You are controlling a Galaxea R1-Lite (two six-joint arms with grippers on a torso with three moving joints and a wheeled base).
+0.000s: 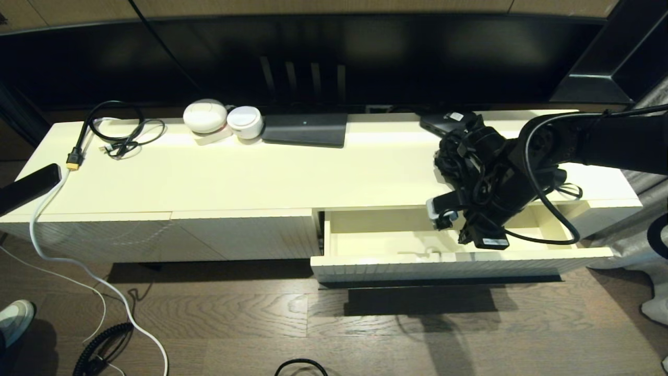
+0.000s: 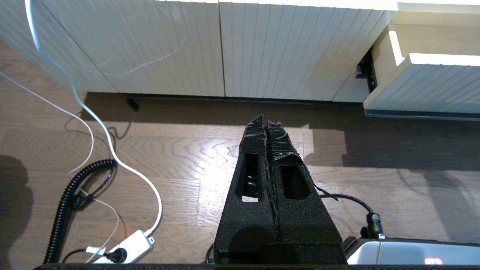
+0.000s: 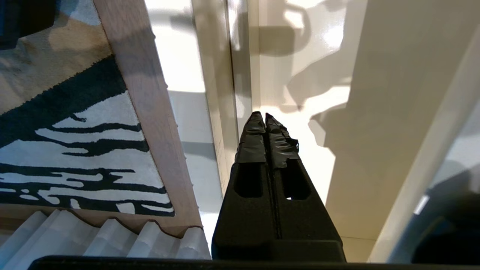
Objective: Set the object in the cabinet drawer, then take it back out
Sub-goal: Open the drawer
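Note:
The cabinet drawer (image 1: 449,267) stands pulled out at the cabinet's right half, its ribbed front (image 2: 427,84) facing the floor side. Its cream inside (image 3: 307,127) holds only shadows. My right gripper (image 1: 442,218) hangs over the drawer's middle, pointing down into it, shut with nothing between its fingers (image 3: 258,131). A black bunchy mass (image 1: 444,159) lies on the cabinet top just behind the right wrist. It looks like the umbrella, partly hidden by the arm. My left gripper (image 2: 263,120) is shut and empty over the wooden floor, with the left arm (image 1: 28,188) parked at the far left.
A small flat black box with a white label (image 1: 443,121) lies at the back right. Two white round devices (image 1: 222,119), a flat black unit (image 1: 305,129) and a coiled black cable (image 1: 117,133) sit on the cabinet top. A white cord (image 2: 93,127) and power strip (image 2: 129,247) lie on the floor.

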